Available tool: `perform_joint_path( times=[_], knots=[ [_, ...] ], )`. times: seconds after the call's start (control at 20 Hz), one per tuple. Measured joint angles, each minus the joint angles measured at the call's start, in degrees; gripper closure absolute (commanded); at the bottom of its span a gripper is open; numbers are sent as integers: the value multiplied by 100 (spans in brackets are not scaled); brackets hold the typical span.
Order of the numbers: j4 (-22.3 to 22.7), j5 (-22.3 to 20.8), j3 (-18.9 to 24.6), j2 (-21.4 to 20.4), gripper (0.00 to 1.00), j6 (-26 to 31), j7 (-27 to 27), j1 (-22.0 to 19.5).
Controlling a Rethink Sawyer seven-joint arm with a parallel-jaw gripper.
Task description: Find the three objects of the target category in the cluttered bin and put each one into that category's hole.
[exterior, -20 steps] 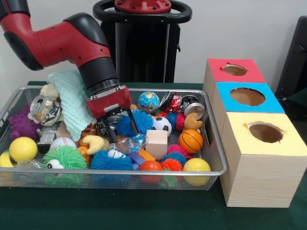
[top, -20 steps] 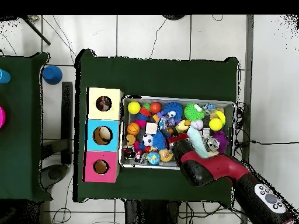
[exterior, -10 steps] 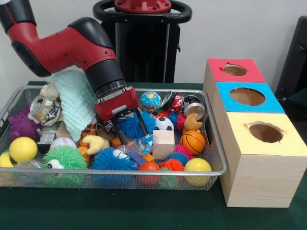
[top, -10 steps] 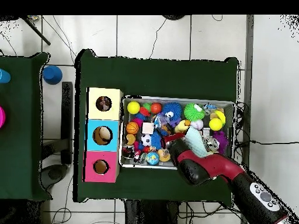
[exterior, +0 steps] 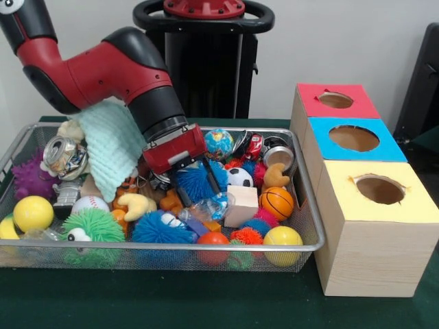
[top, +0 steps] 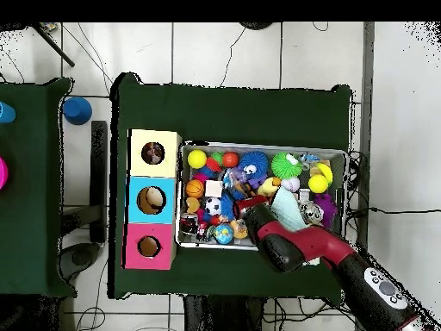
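Filling the wire bin [exterior: 310, 241] are spiky toys, a crushed can [exterior: 64, 156], a mint cloth [exterior: 110, 147], a wood block [exterior: 241, 204] and two yellow balls [exterior: 32, 213], among others. The gripper [exterior: 197, 179] straddles a blue spiky ball [exterior: 194, 182]; its jaws are open. Three holed boxes [exterior: 374, 226] stand right on a green table [exterior: 206, 301].

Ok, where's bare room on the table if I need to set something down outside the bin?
The green cloth in front of the bin is bare, and so is the wide strip beyond it in the overhead view. The bin itself is packed; the boxes stand close against its side.
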Motion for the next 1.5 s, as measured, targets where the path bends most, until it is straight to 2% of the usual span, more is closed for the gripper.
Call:
perform_joint_path(
  times=[0.2, 0.45, 0.8, 1.1, 1.35, 1.5],
  knots=[
    [0, 33, -112, -127, 0, -133, 0, 247],
    [-4, 185, -475, -365, 0, -624, 1, 752],
    [-1, 844, -1633, -882, 0, -1560, 1, 1722],
    [7, 1423, -2381, -1151, 0, -1879, 1, 2441],
    [49, 1792, -2800, -1266, 0, -2109, 2, 2843],
    [92, 2265, -3335, -1330, 0, -2495, 8, 3355]
  ],
)
